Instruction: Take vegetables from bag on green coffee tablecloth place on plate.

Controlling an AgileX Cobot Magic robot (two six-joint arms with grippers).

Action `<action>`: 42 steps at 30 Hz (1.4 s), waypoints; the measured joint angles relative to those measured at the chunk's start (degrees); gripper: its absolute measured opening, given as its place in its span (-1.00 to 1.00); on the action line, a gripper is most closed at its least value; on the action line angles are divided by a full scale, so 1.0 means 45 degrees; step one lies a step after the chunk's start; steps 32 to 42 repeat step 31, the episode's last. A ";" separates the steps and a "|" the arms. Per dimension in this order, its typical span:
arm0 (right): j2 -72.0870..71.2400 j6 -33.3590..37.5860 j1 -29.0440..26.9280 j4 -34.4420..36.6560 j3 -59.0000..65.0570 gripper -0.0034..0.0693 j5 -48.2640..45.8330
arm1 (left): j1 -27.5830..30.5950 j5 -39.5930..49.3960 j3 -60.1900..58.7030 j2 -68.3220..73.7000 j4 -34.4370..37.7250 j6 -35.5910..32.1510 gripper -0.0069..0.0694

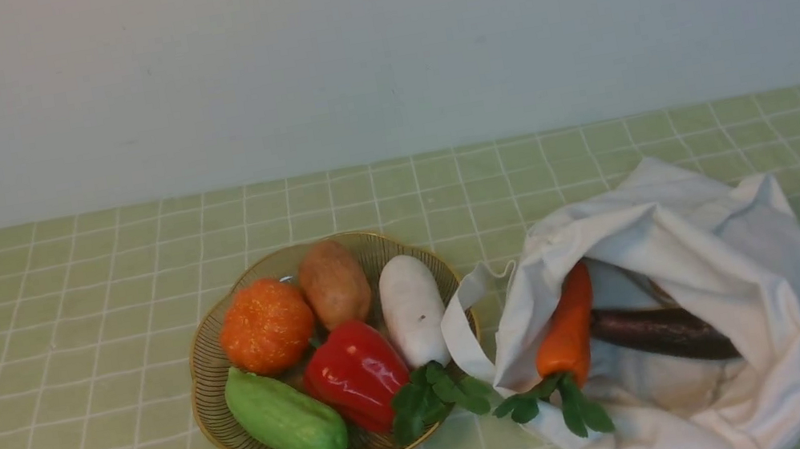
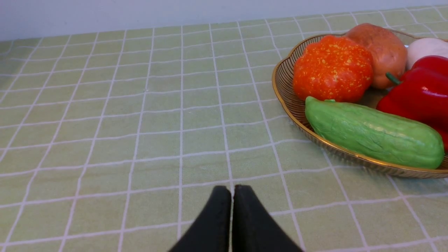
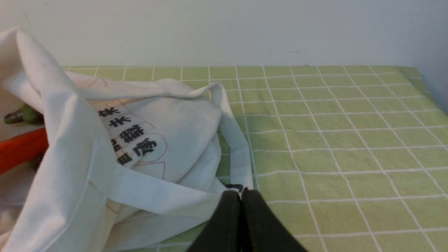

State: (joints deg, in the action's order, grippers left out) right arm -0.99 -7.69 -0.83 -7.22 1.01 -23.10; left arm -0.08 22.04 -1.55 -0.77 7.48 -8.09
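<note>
The off-white bag lies open on the green checked tablecloth at the right. An orange carrot pokes out of its mouth and a dark purple aubergine lies inside. The gold wire plate beside it holds the white radish, an orange pumpkin, a potato, a red pepper and a green gourd. My left gripper is shut and empty over bare cloth, apart from the plate. My right gripper is shut and empty beside the bag. Neither gripper shows in the front view.
A plain pale wall runs behind the table. The bag's strap drapes over the plate's right rim. The cloth's right edge shows in the right wrist view.
</note>
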 joint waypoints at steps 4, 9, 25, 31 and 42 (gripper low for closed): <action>0.0000 0.0000 0.0000 0.0000 0.0000 -0.95 0.0000 | 0.0000 0.0000 0.0000 0.0000 0.0000 0.0000 -0.83; 0.0000 0.0000 0.0000 0.0000 0.0000 -0.95 0.0000 | 0.0000 0.0000 0.0000 0.0000 0.0000 0.0000 -0.83; 0.0000 0.0024 0.0000 0.0000 0.0000 -0.95 0.0000 | 0.0000 0.0000 0.0000 0.0000 0.0000 0.0000 -0.83; 0.0000 0.0165 0.0000 0.0000 0.0000 -0.95 0.0000 | 0.0000 0.0000 0.0000 0.0000 0.0000 0.0000 -0.83; 0.0000 0.0165 0.0000 0.0000 0.0000 -0.95 0.0000 | 0.0000 0.0000 0.0000 0.0000 0.0000 0.0000 -0.83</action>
